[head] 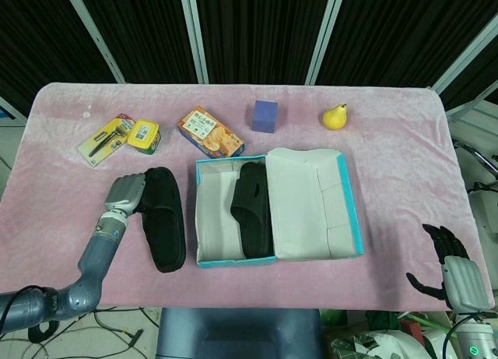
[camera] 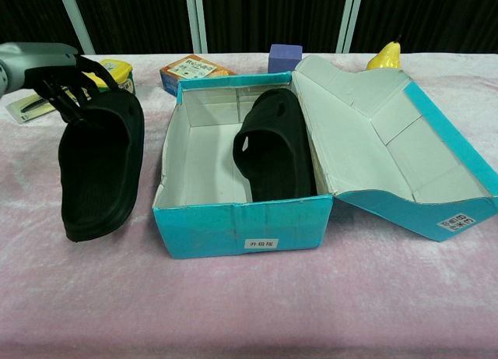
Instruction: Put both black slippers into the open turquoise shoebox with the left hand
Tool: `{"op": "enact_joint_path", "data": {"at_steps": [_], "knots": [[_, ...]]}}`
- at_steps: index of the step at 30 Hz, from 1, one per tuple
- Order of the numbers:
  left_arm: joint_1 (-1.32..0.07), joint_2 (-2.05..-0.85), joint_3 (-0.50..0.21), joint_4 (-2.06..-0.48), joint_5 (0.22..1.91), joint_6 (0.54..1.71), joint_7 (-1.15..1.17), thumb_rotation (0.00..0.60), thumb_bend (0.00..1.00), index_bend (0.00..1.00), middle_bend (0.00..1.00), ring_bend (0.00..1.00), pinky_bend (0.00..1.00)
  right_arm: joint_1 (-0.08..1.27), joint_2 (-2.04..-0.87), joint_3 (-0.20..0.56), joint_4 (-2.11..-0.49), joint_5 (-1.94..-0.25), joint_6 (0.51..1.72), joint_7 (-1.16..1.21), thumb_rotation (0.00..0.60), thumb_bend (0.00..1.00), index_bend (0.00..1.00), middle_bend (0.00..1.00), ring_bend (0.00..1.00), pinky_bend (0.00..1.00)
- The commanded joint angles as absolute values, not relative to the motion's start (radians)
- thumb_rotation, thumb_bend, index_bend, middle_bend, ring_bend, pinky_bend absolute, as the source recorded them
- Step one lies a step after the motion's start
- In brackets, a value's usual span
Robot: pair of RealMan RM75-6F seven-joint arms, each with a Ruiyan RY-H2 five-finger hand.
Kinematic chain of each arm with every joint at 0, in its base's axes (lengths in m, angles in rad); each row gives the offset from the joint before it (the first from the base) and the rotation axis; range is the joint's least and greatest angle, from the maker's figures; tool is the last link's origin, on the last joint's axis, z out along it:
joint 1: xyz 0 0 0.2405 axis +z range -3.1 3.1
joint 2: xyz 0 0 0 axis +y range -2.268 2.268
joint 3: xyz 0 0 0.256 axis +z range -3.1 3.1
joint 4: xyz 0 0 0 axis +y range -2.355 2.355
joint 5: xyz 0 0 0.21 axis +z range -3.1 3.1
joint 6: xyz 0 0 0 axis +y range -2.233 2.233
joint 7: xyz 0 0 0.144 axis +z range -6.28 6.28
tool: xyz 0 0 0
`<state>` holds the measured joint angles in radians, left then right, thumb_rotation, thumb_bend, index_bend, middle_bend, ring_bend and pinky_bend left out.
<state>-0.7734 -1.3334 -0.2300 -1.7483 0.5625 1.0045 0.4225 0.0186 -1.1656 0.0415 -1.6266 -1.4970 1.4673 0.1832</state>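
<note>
Left hand (camera: 61,85) grips the far end of one black slipper (camera: 99,168), fingers curled over its strap; the slipper hangs tilted, footbed side facing the camera in the chest view, to the left of the open turquoise shoebox (head: 233,259) and apart from it. The second black slipper (head: 251,209) lies inside the box, along its right side beside the hinged lid (head: 307,203). Right hand (head: 451,269) rests at the near right corner beyond the pink table cover (head: 405,180), fingers spread, holding nothing. Along the far side: tool package (head: 103,139), yellow-lidded green tub (head: 143,135), snack box (head: 210,131), purple cube (head: 265,115), pear (head: 334,117).
</note>
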Motion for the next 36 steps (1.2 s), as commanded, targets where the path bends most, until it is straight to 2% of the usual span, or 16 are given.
{"op": "enact_joint_path", "data": {"at_steps": [1,5,8,12,15,24,36], "knots": [[-0.705,-1.227,-0.246,-1.820,0.666,0.905,0.268,0.600,0.17,0.24,0.43,0.40,0.45,0.019,-1.166,0.041,-1.628,-1.497,1.467,0.182,0.600,0.13,0.11,0.10,0.00,0.10],[-0.660,-1.200,-0.304,-1.833,0.777,0.834,0.076,0.600,0.17,0.24,0.43,0.40,0.46,0.022,-1.168,0.040,-1.630,-1.501,1.465,0.179,0.600,0.13,0.12,0.10,0.00,0.10],[-0.637,-1.237,-0.354,-1.808,0.889,0.812,-0.080,0.600,0.17,0.24,0.43,0.39,0.46,0.023,-1.169,0.040,-1.631,-1.504,1.465,0.177,0.600,0.13,0.11,0.10,0.00,0.10],[-0.639,-1.343,-0.394,-1.731,1.027,0.858,-0.216,0.600,0.14,0.23,0.42,0.38,0.46,0.020,-1.166,0.039,-1.630,-1.501,1.470,0.180,0.600,0.13,0.11,0.10,0.00,0.10],[-0.664,-1.435,-0.403,-1.654,1.105,0.924,-0.235,0.600,0.13,0.23,0.42,0.38,0.46,0.016,-1.165,0.038,-1.628,-1.499,1.473,0.184,0.600,0.13,0.11,0.10,0.00,0.10],[-0.758,-1.677,-0.377,-1.370,1.309,1.075,-0.258,0.600,0.11,0.22,0.42,0.38,0.44,0.010,-1.166,0.036,-1.615,-1.494,1.476,0.201,0.600,0.13,0.11,0.10,0.00,0.10],[-0.789,-1.813,-0.289,-1.109,1.458,1.181,-0.382,0.600,0.11,0.22,0.43,0.38,0.44,0.012,-1.166,0.036,-1.611,-1.490,1.471,0.208,0.600,0.13,0.11,0.10,0.00,0.10]]}}
